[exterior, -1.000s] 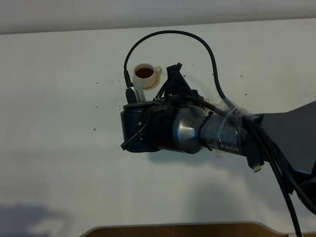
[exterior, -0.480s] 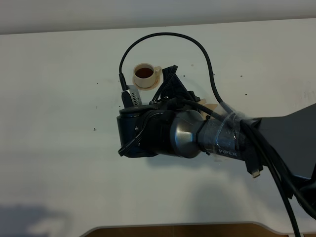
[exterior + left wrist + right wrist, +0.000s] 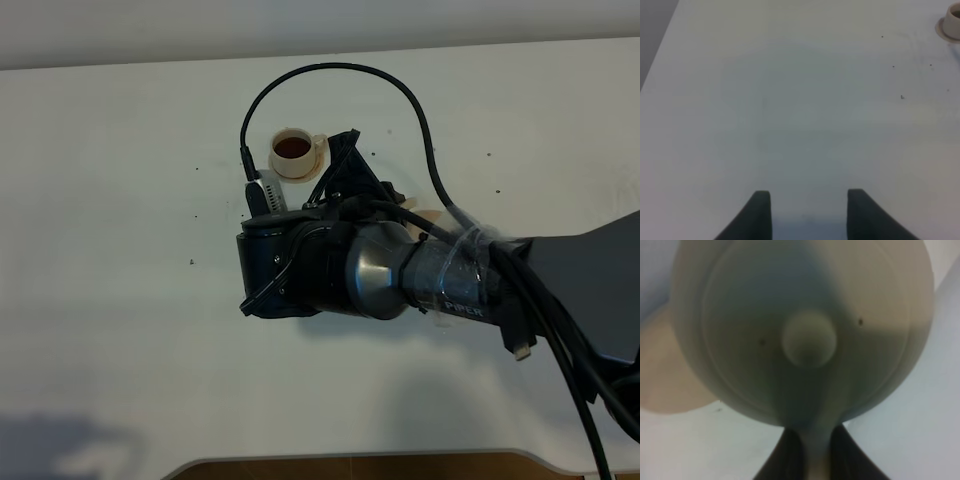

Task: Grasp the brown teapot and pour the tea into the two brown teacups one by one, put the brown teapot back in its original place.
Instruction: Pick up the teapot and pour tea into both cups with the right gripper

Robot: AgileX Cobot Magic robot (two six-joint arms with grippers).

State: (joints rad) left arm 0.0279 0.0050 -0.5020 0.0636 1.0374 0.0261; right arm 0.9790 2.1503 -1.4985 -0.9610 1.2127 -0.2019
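**A:** Where's the teapot?

**B:** The right arm (image 3: 380,270) has it. In the right wrist view the teapot (image 3: 807,335) fills the frame, lid knob facing the camera. The right fingers (image 3: 790,455) are pinched shut on its handle. From above, that arm hides it.

**A:** And the other side?

**B:** The left fingers (image 3: 760,215) stand apart with nothing between them, over bare tabletop (image 3: 790,100) and well away from the teapot. So the right arm is the one placed for the job.

**A:** And the cups?

**B:** One teacup (image 3: 294,148) sits on its small saucer (image 3: 290,172) beyond the arm, with dark tea in it. I can't find the other one; it's probably under the arm.

**A:** So what does the next move turn on?

**B:** The handle is at the fingers and the body runs straight away from them. The spout should therefore be on the far side, out of frame. The big saucer (image 3: 665,375) lies off to one side of the teapot, partly covered by it, not centred beneath. If the second cup is filled, I'd judge the teapot needs a sideways shift towards that saucer before lowering. I can't tell whether it touches the saucer.
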